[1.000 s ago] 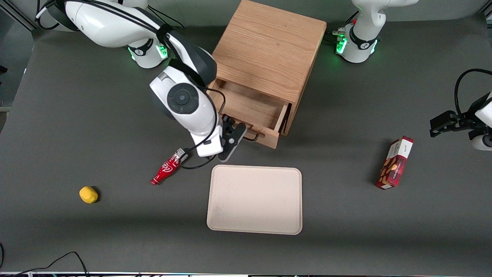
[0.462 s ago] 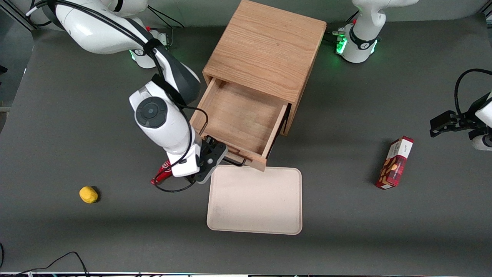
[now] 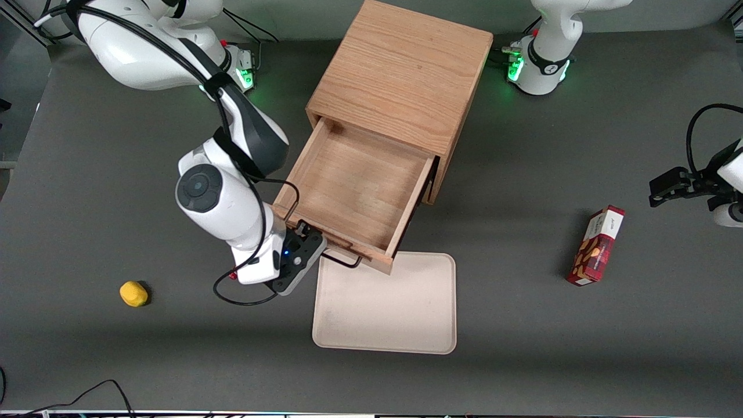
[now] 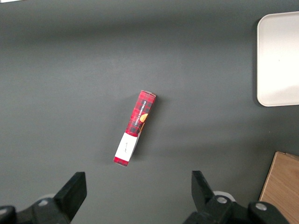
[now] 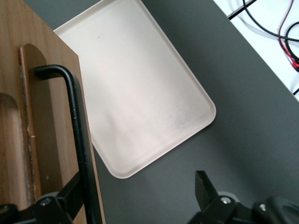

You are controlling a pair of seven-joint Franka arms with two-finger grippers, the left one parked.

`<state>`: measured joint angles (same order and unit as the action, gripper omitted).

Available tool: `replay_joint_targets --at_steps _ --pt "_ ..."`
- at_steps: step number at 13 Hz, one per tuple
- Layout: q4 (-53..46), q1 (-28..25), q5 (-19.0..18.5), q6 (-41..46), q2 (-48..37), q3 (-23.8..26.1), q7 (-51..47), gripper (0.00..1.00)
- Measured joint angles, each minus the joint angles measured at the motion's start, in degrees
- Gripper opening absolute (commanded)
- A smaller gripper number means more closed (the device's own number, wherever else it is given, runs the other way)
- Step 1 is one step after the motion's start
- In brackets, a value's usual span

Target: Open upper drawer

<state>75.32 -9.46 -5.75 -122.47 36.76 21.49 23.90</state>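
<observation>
The upper drawer (image 3: 348,186) stands pulled far out of the oak cabinet (image 3: 400,75). Its shallow wooden tray is bare inside. Its front edge reaches over the rim of the beige tray (image 3: 386,302). The thin black wire handle (image 3: 342,261) is on the drawer front and also shows in the right wrist view (image 5: 77,126). My gripper (image 3: 306,247) is at the handle's end nearer the working arm. In the right wrist view the gripper (image 5: 138,183) is open wide, and the handle bar runs just inside one finger (image 5: 70,196). The lower drawer is hidden.
The beige tray (image 5: 145,88) lies on the grey table, nearer the front camera than the cabinet. A yellow object (image 3: 133,293) lies toward the working arm's end. A red box (image 3: 598,245) lies toward the parked arm's end and shows in the left wrist view (image 4: 134,128).
The drawer has slid much farther out toward the front camera, drawn along with my gripper. The arm now covers most of the red bottle that lay beside it.
</observation>
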Motion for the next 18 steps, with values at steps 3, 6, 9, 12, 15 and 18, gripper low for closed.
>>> replay_joint_targets --at_steps 3,6,9,12,15,18 --pt "-0.23 -0.09 6.25 -1.18 0.93 -2.12 2.36 1.00" --pt "-1.88 -0.13 16.27 -1.73 0.94 -3.93 2.69 1.00" --pt "-5.29 0.55 28.72 -2.05 0.85 -5.36 2.91 1.00" --pt "-7.01 0.59 34.85 -1.55 -0.51 -5.79 1.32 1.00" --pt "-6.33 2.07 32.42 6.75 -7.73 -10.00 -3.22 1.00" --pt "-3.22 5.66 20.07 20.65 -16.15 -15.79 -4.46 1.00"
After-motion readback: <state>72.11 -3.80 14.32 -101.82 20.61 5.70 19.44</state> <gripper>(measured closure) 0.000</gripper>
